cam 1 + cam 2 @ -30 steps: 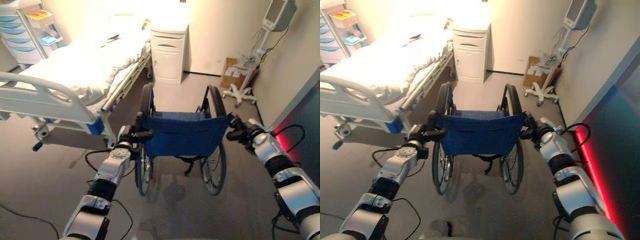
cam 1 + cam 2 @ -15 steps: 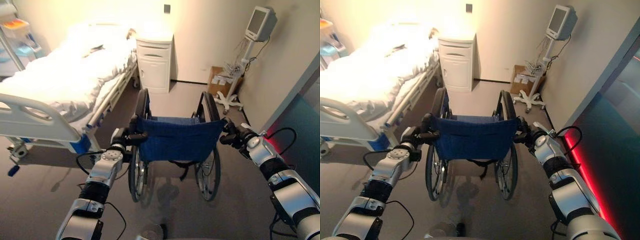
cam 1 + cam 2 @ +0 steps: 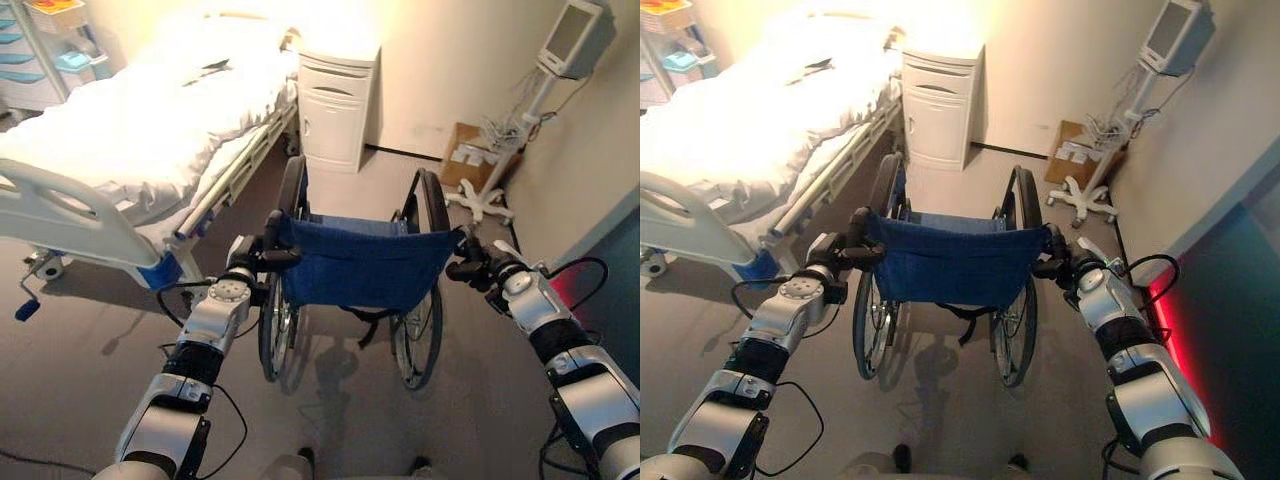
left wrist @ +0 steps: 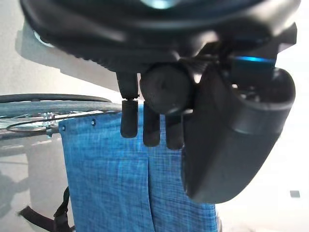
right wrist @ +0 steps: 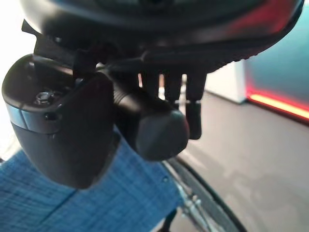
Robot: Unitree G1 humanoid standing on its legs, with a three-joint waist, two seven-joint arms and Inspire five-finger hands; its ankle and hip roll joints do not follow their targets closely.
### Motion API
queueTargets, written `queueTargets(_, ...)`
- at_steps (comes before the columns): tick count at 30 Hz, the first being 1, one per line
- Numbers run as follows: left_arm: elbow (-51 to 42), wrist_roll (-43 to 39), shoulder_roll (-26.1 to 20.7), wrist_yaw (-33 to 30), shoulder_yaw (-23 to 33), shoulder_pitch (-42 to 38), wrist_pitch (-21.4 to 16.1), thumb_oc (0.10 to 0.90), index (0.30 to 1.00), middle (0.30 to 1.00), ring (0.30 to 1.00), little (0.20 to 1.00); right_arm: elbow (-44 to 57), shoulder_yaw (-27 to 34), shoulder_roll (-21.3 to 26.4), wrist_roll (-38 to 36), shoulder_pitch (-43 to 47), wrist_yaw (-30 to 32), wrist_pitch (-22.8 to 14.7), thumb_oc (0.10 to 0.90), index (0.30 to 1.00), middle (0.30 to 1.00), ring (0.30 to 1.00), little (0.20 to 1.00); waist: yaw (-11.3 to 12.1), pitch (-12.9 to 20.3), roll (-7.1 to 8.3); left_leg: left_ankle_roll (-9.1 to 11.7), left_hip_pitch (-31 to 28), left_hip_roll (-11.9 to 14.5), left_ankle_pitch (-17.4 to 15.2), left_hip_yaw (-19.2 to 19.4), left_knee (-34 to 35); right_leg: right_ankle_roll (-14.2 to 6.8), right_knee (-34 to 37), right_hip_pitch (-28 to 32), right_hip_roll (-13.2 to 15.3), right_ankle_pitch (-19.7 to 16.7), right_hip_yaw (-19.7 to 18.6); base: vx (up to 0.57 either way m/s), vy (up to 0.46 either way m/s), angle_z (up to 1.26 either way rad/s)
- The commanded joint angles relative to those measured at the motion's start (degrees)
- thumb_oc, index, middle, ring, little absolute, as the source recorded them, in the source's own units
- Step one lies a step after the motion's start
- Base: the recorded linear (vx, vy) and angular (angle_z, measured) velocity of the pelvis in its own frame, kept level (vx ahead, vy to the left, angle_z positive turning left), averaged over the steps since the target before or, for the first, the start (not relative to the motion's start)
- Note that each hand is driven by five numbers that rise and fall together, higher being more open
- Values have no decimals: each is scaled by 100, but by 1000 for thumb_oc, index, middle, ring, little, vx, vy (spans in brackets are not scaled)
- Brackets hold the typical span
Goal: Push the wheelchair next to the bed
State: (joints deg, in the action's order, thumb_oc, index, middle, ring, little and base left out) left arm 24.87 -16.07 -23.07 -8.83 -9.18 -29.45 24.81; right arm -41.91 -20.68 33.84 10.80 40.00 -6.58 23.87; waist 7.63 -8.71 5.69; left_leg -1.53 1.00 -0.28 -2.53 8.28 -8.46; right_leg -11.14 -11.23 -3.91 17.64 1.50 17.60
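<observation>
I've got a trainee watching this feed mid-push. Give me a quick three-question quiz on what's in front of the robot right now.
1. True or false: the bed lies to the robot's left of the wheelchair.
2. What does the left robot hand hold? A) bed rail B) wheelchair push handle C) nothing
3. Fill in: beyond the wheelchair, against the far wall, stands a white ____.

Key
1. True.
2. B; the right robot hand grips the other handle.
3. Cabinet, beside the head of the bed.
</observation>
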Motion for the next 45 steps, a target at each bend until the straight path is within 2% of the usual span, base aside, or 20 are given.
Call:
queueTargets(1, 326, 900, -336, -243, -634, 1032, -263, 400, 300, 300, 300, 300, 876, -752, 424, 207, -521, -542, -944, 400, 300, 300, 300, 300, -50, -185, -171, 491, -146, 663, -346, 155, -1141, 205, 119, 28, -368, -319, 342, 361, -237, 47)
queueTargets(7, 581, 958, -101, -279, -716, 905, -398, 400, 300, 300, 300, 300, 457, -773, 534, 209, -369, -538, -1205, 400, 300, 300, 300, 300, -240, -98, -100, 628, -289, 717, -74, 175, -1930, 625, 162, 137, -762, -23, 424, 348, -273, 40)
queueTargets(9, 640, 989, -62, -209, -809, 807, -415, 400, 300, 300, 300, 300, 330, -745, 554, 170, -379, -495, -1156, 400, 300, 300, 300, 300, -277, -49, -210, 747, -417, 725, -95, 344, -2081, 740, 60, 260, -943, 251, 674, 340, -225, 54)
queueTargets(12, 650, 1025, -70, -189, -908, 712, -448, 400, 300, 300, 300, 300, 178, -741, 483, 83, -404, -405, -1049, 400, 300, 300, 300, 300, -252, -112, -292, 629, -436, 421, -304, 428, -1510, 679, -112, 310, -1013, 239, 799, 314, -137, 33)
queueTargets(14, 611, 1050, -29, -262, -976, 671, -432, 400, 300, 300, 300, 300, 42, -751, 323, 97, -406, -270, -991, 400, 300, 300, 300, 300, -172, -219, -314, 652, -185, 352, -129, 637, -1121, 645, 87, 673, -1182, 319, 740, 299, -113, 22)
queueTargets(16, 580, 1039, 39, -365, -1027, 650, -417, 400, 300, 300, 300, 300, -45, -761, 153, 64, -421, -121, -906, 400, 300, 300, 300, 300, -41, -330, -334, 713, 234, 373, 186, 767, -761, 642, 311, 1110, -1340, 436, 663, 385, -62, 22)
queueTargets(17, 586, 951, 103, -538, -1046, 672, -398, 400, 300, 300, 300, 300, -130, -785, -60, 112, -461, -31, -907, 400, 300, 300, 300, 300, 127, -387, -389, 793, 692, 475, 734, 696, -184, 649, 444, 1441, -1466, 576, 537, 459, -7, 9)
queueTargets(21, 582, 822, 58, -647, -911, 802, -413, 400, 300, 300, 300, 300, -176, -863, -183, 93, -478, -149, -1008, 400, 300, 300, 300, 300, 366, -322, -502, 902, 1007, 668, 1530, 404, 710, 648, 455, 1746, -1564, 734, 385, 472, 90, -56)
queueTargets(24, 618, 700, -39, -649, -804, 852, -382, 400, 300, 300, 300, 300, -318, -937, -254, -84, -377, -181, -1121, 400, 300, 300, 300, 300, 411, -213, -471, 679, 837, 587, 1104, 690, 595, 601, 155, 1865, -1482, 1012, 411, 443, 186, -125)
queueTargets(27, 746, 713, -107, -531, -722, 889, -436, 400, 300, 300, 300, 300, -139, -815, -340, -207, -574, -274, -981, 400, 300, 300, 300, 300, 375, -91, -329, 237, 722, 203, 403, 674, 50, 274, -825, 1690, -1238, 736, 270, 423, 263, -70)
queueTargets(28, 767, 715, -124, -531, -721, 875, -431, 400, 300, 300, 300, 300, -93, -782, -336, -198, -638, -285, -992, 400, 300, 300, 300, 300, 358, -70, -320, 197, 666, 171, 368, 710, 95, 220, -988, 1663, -1206, 723, 273, 524, 350, -22)
queueTargets(29, 850, 763, -207, -513, -730, 794, -359, 400, 300, 300, 300, 300, 58, -648, -301, -205, -903, -285, -1095, 400, 300, 300, 300, 300, 332, 28, -279, 45, 501, -17, 319, 670, 331, -100, -1942, 1565, -1010, 362, 255, 321, 219, -24)
queueTargets(31, 883, 837, -273, -489, -760, 725, -283, 400, 300, 300, 300, 300, 259, -567, -241, -222, -1072, -288, -1111, 400, 300, 300, 300, 300, 294, 105, -322, -43, 436, -44, 356, 671, 435, -201, -2379, 1243, -1034, -140, 211, 336, 192, -25)
queueTargets(33, 920, 816, -327, -548, -774, 660, -250, 400, 300, 300, 300, 300, 462, -533, -265, -166, -1161, -292, -1039, 400, 300, 300, 300, 300, 216, 109, -352, -85, 228, -98, 270, 655, 508, -241, -2721, 775, -747, -517, 253, 422, 164, -21)
queueTargets(36, 1010, 804, -325, -642, -733, 589, -322, 400, 300, 300, 300, 300, 433, -615, -356, 37, -1061, -239, -1083, 400, 300, 300, 300, 300, 46, -37, -479, -71, -175, 46, 140, 770, 536, -77, -2261, -33, -492, -485, 435, 307, 0, -15)
queueTargets(37, 1092, 863, -317, -635, -735, 487, -373, 400, 300, 300, 300, 300, 310, -643, -393, 47, -992, -141, -1093, 400, 300, 300, 300, 300, -55, -144, -484, -44, -443, 32, -4, 739, 557, -62, -1594, -386, -223, -909, 555, 279, -118, -32)
queueTargets(39, 1111, 887, -298, -619, -759, 409, -370, 400, 300, 300, 300, 300, 247, -650, -397, 32, -943, -108, -1050, 400, 300, 300, 300, 300, -131, -227, -484, -45, -593, 26, -116, 683, 575, -96, -1180, -622, -43, -1192, 535, 336, -177, 16)
queueTargets(40, 1101, 907, -259, -585, -812, 312, -359, 400, 300, 300, 300, 300, 195, -628, -353, -35, -930, -44, -1021, 400, 300, 300, 300, 300, -208, -297, -460, -40, -682, 15, -280, 554, 540, -144, -485, -874, 125, -1378, 418, 371, -214, 46)
queueTargets(42, 1117, 897, -201, -615, -879, 238, -405, 400, 300, 300, 300, 300, 231, -588, -280, -75, -920, -52, -956, 400, 300, 300, 300, 300, -278, -323, -433, -15, -684, 5, -495, 378, 377, -151, 407, -977, 154, -1371, 274, 373, -221, 45)
queueTargets(45, 1089, 967, -133, -605, -891, 293, -509, 400, 300, 300, 300, 300, 383, -590, -265, -104, -966, 37, -776, 400, 300, 300, 300, 300, -328, -346, -354, -68, -573, -121, -726, 226, 63, -181, 446, -945, 52, -1455, -21, 341, -186, 54)
